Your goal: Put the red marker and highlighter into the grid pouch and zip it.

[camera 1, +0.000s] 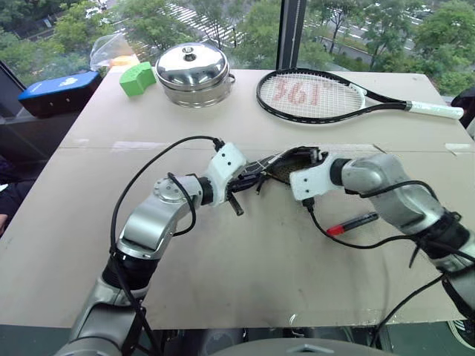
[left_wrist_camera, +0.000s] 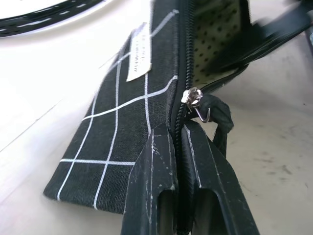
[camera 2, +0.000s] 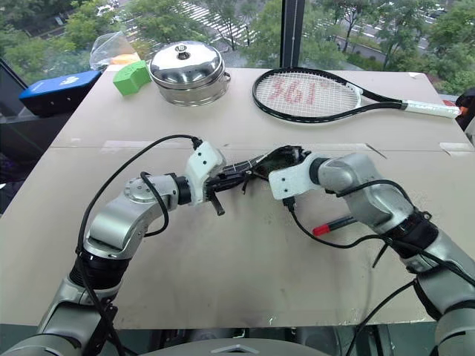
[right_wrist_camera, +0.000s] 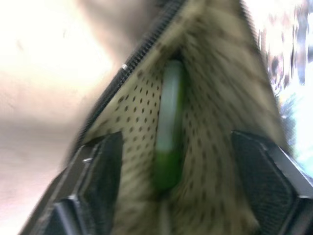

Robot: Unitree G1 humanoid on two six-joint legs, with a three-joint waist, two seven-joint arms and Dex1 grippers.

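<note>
The grid pouch (camera 1: 284, 165) is held up off the table between my two hands, its mouth open. My left gripper (left_wrist_camera: 176, 136) is shut on the pouch's zipper edge, just below the silver zipper pull (left_wrist_camera: 193, 98). Its white label (left_wrist_camera: 139, 54) faces the left wrist camera. My right gripper (right_wrist_camera: 178, 141) is open at the pouch's mouth, fingers spread wide inside the dotted lining. The highlighter (right_wrist_camera: 168, 122) lies in the pouch between them, apart from both fingers, green cap toward the camera. The red marker (camera 1: 352, 222) lies on the table under my right forearm.
A tennis racket (camera 1: 319, 95) lies at the back right. At the back left stand a lidded steel pot (camera 1: 193, 73), a green block (camera 1: 137, 78), a plastic bag (camera 1: 111, 50) and a blue box (camera 1: 59, 90) off the table's edge.
</note>
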